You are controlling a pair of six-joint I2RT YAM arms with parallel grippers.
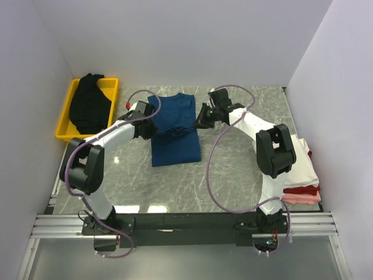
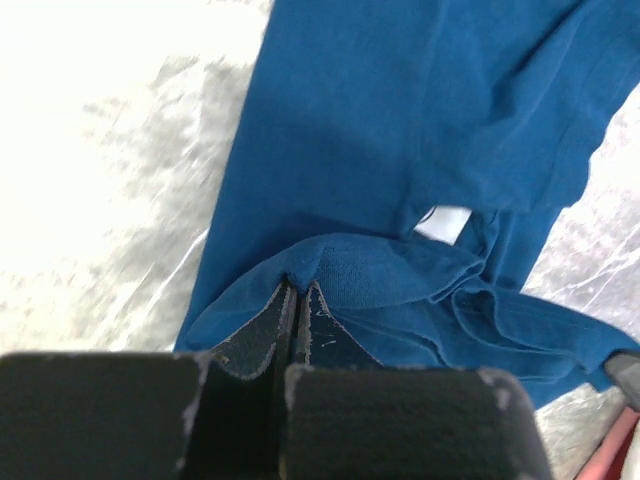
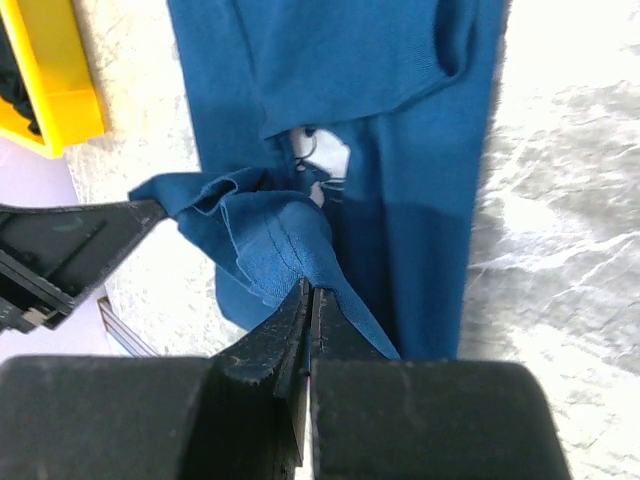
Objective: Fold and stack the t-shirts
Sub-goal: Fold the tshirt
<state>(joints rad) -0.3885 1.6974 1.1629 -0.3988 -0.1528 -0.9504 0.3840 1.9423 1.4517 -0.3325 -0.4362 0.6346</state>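
Dark blue t-shirt (image 1: 175,137): one. You have it mid-table toward the far side, lying as a long, roughly rectangular panel. Its middle is bunched and lifted between the two grippers.
Print on it: one pale patch (image 3: 326,165) shows through the folds. Its design is too hidden for you to read.
Black t-shirt (image 1: 88,104): one, heaped unfolded in the bin, with part of it draped over the far rim.
Folded stack: one pile at the right edge, with white (image 1: 301,158) on top, red (image 1: 300,191) under it and pink (image 1: 304,199) at the bottom. The right arm hides part of it, so you cannot count further layers.
Yellow bin (image 1: 65,129): one, made of rigid plastic, rectangular with raised walls. It sits in the far-left corner.
Left gripper (image 2: 297,291): your dark jaws are pressed together on a raised ridge of the blue cloth at the shirt's left edge.
Right gripper (image 3: 308,292): its jaws are likewise clamped on a stitched hem fold at the shirt's right edge. The gathered cloth runs between the two grippers.
Fabric: soft knit, matte and creased where it is pinched, flat and smooth at the near end.
Table (image 1: 233,175): one, grey and marble-veined, hard and glossy.
Edges: pale walls close in the left, far and right sides. The bin is close to the left wall and the stack is close to the right wall.
Open room: you have bare marble between the shirt's near end and the arm bases, and on both sides of the shirt.
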